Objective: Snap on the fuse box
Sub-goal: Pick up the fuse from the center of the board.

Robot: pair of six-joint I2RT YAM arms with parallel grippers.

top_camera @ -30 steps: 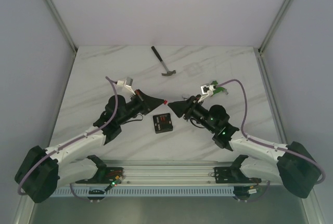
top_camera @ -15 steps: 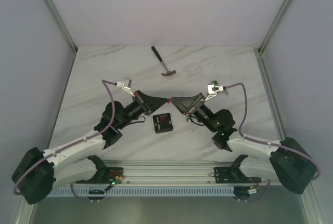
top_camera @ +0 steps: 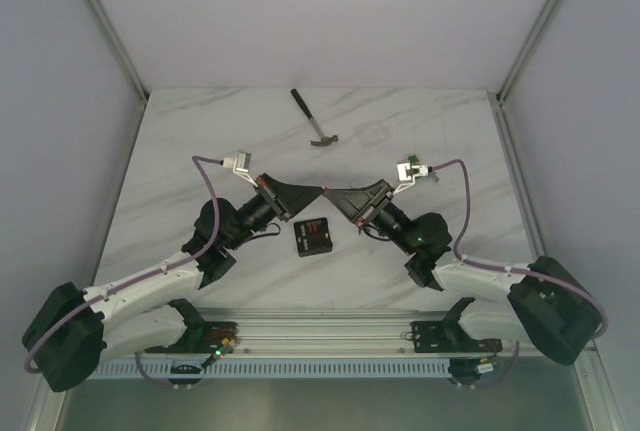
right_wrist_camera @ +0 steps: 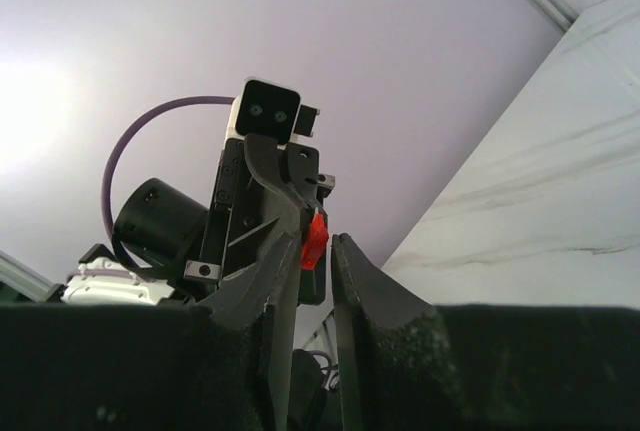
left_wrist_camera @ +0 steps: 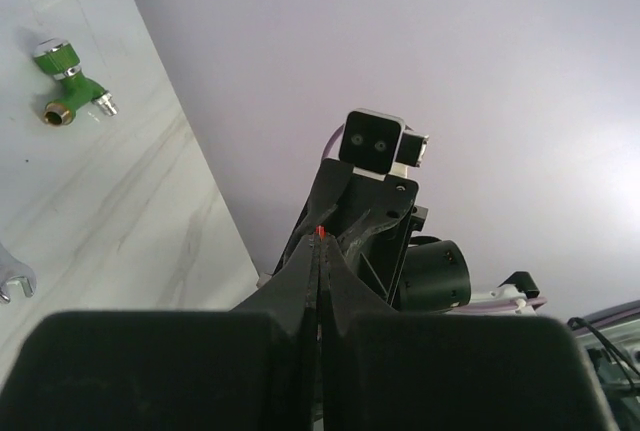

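Note:
The fuse box [top_camera: 313, 236], a small black square box with reddish fuses inside, lies on the marble table in front of both arms. Above and behind it the two grippers meet tip to tip in the air. My left gripper [top_camera: 320, 192] is shut on a tiny red fuse [left_wrist_camera: 319, 230] that pokes out past its tips [left_wrist_camera: 319, 239]. My right gripper [top_camera: 331, 192] faces it with its jaws a narrow gap apart. In the right wrist view the red fuse [right_wrist_camera: 314, 238] stands between those fingers, against the left one, and the gripper [right_wrist_camera: 322, 243] is not pressed shut.
A black-handled metal tool [top_camera: 316, 121] lies at the back of the table. In the left wrist view a green fitting with brass and chrome ends [left_wrist_camera: 70, 86] lies on the marble, and a silver wrench end [left_wrist_camera: 9, 282] shows at the left edge. Grey walls stand on three sides.
My right gripper rose a little together with the left gripper, and its jaws narrowed around the red fuse. The left gripper shifted slightly right, staying shut on the fuse.

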